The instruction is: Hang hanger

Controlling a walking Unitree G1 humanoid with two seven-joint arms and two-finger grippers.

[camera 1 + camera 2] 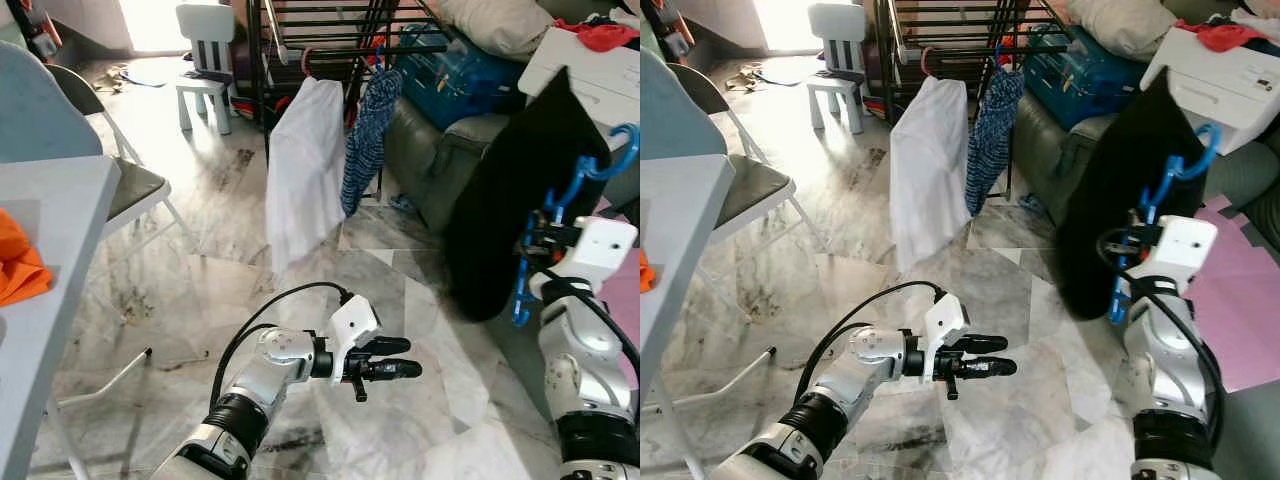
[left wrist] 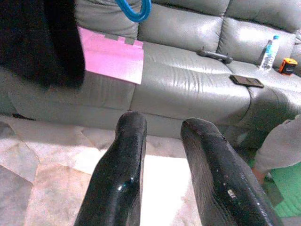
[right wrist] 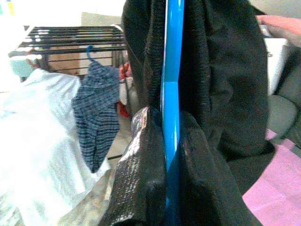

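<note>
A dark metal rack [image 1: 330, 40] stands ahead on the marble floor [image 1: 200, 230]. On it hang a white shirt [image 1: 305, 170] and a blue striped garment [image 1: 368, 135], side by side. Right of the rack is a grey leather sofa [image 1: 430, 160] with a blue bag [image 1: 455, 80] on it. A white box [image 1: 590, 75] with a red cloth on top stands at the right edge. At the left there is a grey table [image 1: 45, 260] with an orange cloth [image 1: 20, 265], a folding chair [image 1: 120, 180] behind it, and a small white chair [image 1: 205, 60] farther back. A pink sheet [image 1: 1240, 310] lies near the sofa.

The right gripper [image 3: 164, 179] is raised at the right side, well apart from the rack. Its two black fingers are pressed on the blue hanger [image 3: 171, 70], a smooth plastic bar that runs straight up between them. A black knitted garment [image 1: 520, 190] hangs on this hanger (its curved hook [image 1: 610, 160] sticks out at the top).

The left gripper [image 1: 395, 358] is held low over the floor, pointing toward the sofa. Its glossy rounded fingers [image 2: 122, 174] stand slightly apart with nothing between them.
</note>
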